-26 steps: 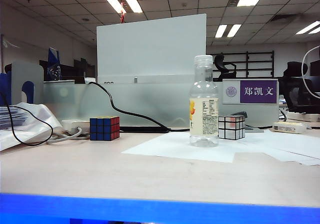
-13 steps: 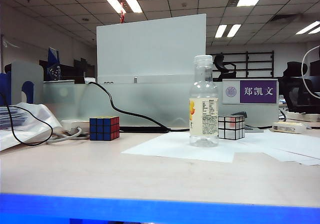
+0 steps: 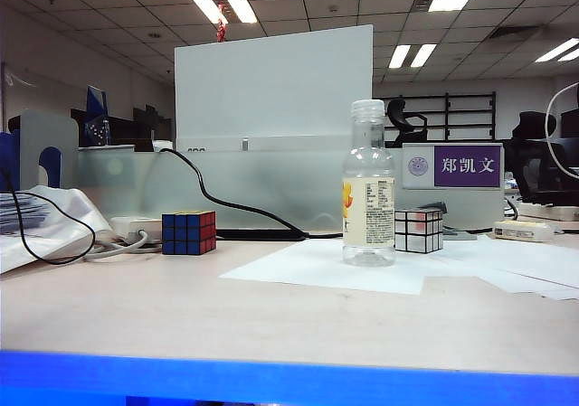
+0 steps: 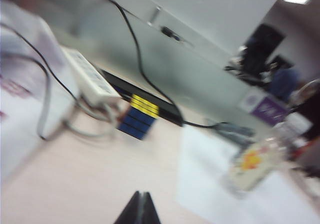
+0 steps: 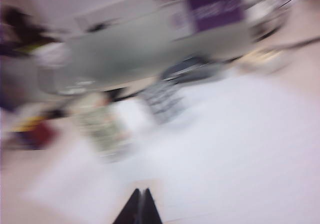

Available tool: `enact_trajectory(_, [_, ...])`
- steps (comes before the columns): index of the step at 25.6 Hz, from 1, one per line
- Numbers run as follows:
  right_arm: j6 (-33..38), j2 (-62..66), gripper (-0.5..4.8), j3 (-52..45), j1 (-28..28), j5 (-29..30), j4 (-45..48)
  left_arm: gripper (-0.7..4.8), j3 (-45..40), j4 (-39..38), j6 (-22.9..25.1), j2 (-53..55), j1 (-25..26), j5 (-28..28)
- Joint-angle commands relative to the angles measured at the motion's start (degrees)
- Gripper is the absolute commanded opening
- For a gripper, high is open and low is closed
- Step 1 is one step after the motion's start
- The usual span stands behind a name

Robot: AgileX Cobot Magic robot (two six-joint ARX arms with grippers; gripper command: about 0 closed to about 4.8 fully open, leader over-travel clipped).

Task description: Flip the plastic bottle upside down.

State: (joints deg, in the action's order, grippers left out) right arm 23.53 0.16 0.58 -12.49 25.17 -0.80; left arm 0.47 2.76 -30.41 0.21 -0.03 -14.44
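Note:
The plastic bottle [image 3: 369, 187] stands upright on white paper [image 3: 344, 266], white cap on top, its label showing small print and a yellow fruit picture. It also appears, blurred, in the left wrist view as the bottle [image 4: 255, 166] and in the right wrist view as the bottle [image 5: 102, 126]. Neither arm shows in the exterior view. My left gripper [image 4: 139, 194] is shut with nothing in it, well short of the bottle above the bare desk. My right gripper [image 5: 140, 191] is also shut and empty, over the paper's near edge, apart from the bottle.
A coloured puzzle cube [image 3: 189, 232] sits left of the bottle, a silver mirror cube [image 3: 418, 231] just behind it on the right. A black cable [image 3: 226, 203], a white power strip [image 3: 136, 230], a frosted divider [image 3: 226, 184] and a purple name plate [image 3: 466, 165] line the back.
Nothing has moved in the exterior view; the bottle and cubes stand where they were.

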Motion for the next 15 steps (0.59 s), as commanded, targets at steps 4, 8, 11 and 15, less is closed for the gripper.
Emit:
enact_trajectory(4, [17.16, -0.09, -0.01, -0.02, 0.07, 5.62, 2.19, -0.05, 0.09, 0.76, -5.18, -0.09, 0.04, -2.75])
enact_trajectory(8, [20.83, -0.09, -0.01, -0.02, 0.07, 5.81, 2.43, -0.05, 0.09, 0.85, -7.26, -0.09, 0.04, -2.75])
enact_trajectory(11, [21.49, -0.09, -0.01, -0.02, 0.07, 5.68, 2.86, -0.05, 0.17, 1.01, -9.88, -0.09, 0.07, -2.80])
enact_trajectory(15, [25.31, -0.09, -0.01, -0.02, 0.07, 0.61, 3.26, -0.05, 0.15, 0.98, -12.24, -0.09, 0.04, -4.87])
